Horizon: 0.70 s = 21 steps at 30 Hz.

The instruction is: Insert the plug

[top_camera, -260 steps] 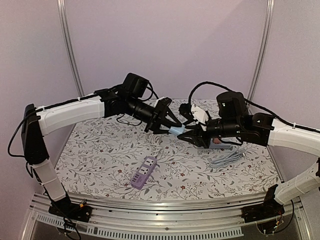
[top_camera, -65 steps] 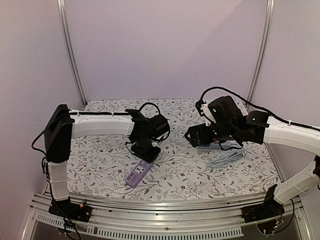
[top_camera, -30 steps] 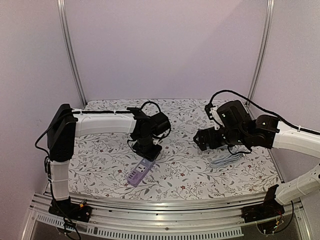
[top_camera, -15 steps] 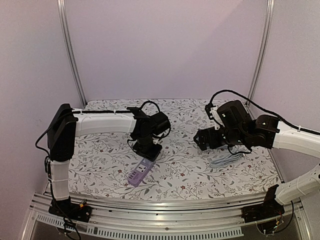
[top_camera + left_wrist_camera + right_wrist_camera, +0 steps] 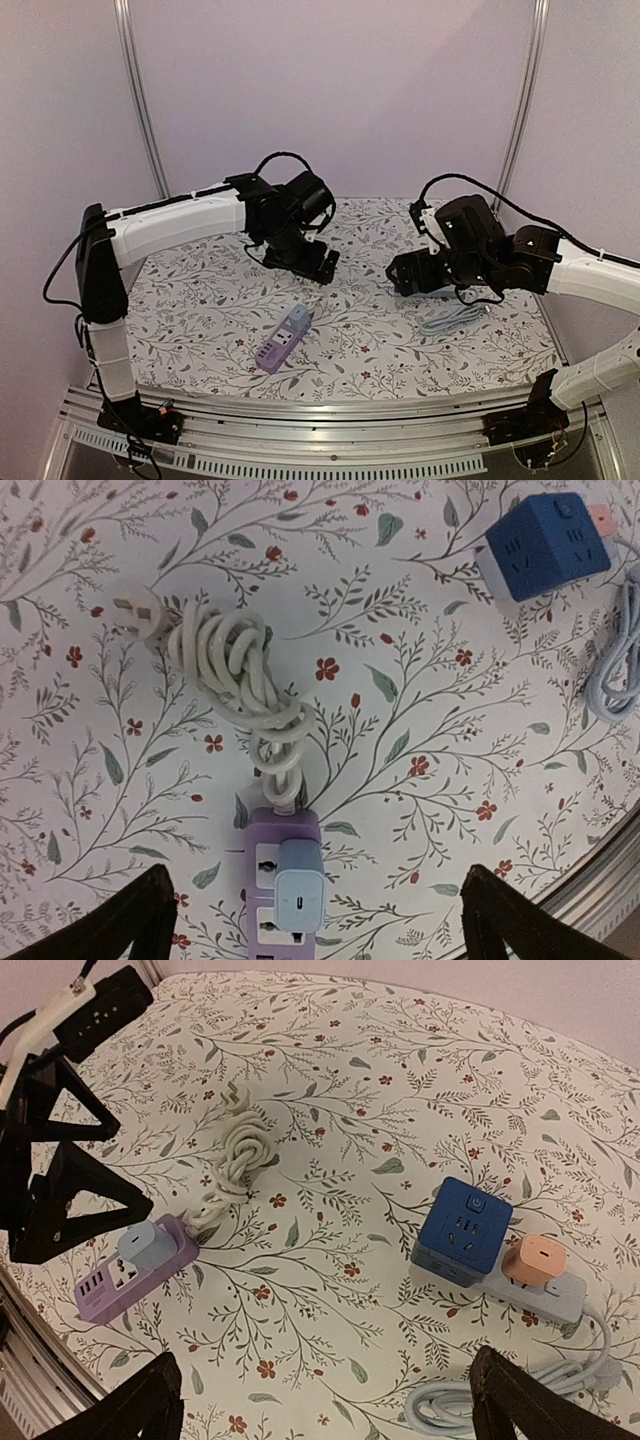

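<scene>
**Both end effectors wide open, plug seated in the purple strip**

The desk point(image 5: 200, 300) under me is covered with a flowered cloth. My left arm point(image 5: 180, 222) reaches across it from the left and my right arm point(image 5: 590, 275) from the right.

My left end effector point(image 5: 322, 266) hangs above the middle of the desk, its fingers spread as far as they go and nothing between them. My right end effector point(image 5: 398, 275) hovers to the right of it, equally wide and also holding nothing. The two are apart.

A grey cable point(image 5: 450, 320) lies in loops near the right edge. A white cord point(image 5: 235, 670), bundled into a knot, runs into the far end of the purple power strip point(image 5: 272, 352), which lies flat near the front of the desk, below my left wrist camera.

A blue cube socket point(image 5: 460, 1232) sits on the end of a grey strip point(image 5: 545, 1295), off to the right.

The light blue plug point(image 5: 300, 890) stands in the purple power strip at the end nearest the cord, pressed down against its face. A peach adapter point(image 5: 535, 1257) sits in the grey strip just beside the cube. The white cord's own plug point(image 5: 138, 615) lies loose on the cloth.
</scene>
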Available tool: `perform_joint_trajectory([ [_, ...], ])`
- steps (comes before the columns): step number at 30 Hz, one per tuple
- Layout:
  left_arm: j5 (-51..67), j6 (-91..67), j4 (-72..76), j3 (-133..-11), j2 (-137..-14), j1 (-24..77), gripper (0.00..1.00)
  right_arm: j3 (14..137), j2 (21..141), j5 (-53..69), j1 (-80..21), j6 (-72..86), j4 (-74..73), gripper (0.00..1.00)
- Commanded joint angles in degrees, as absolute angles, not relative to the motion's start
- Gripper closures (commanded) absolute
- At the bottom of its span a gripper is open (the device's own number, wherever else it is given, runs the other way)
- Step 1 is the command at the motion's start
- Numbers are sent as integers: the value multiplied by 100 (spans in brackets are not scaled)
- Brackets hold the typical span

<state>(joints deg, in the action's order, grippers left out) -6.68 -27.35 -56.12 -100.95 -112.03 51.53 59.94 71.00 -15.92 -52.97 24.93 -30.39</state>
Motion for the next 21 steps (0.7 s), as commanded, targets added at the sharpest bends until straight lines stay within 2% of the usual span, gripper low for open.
perform_joint_trajectory([
  [1, -1062, -2590, -5845, -10407, -10709, 5002, 1, 6303, 7199, -1701, -5313, 2335, -3032, 1],
  [6, -1737, -2289, -5898, -10505, -10072, 4777, 0, 6462, 7259, -1869, -5313, 2176, -2841, 1],
  [11, -2763, -1988, -5752, -10084, -9277, 4565, 1, 6528, 7288, -1885, -5256, 2167, -2633, 1],
  [15, -3244, -1835, -5223, -9313, -8373, 4460, 1, 6469, 7148, -1070, -4824, 2331, -2493, 1],
  [21, -4075, -1682, -4381, -7909, -6982, 4337, 1, 6205, 6574, -496, -3813, 2656, -2482, 1],
])
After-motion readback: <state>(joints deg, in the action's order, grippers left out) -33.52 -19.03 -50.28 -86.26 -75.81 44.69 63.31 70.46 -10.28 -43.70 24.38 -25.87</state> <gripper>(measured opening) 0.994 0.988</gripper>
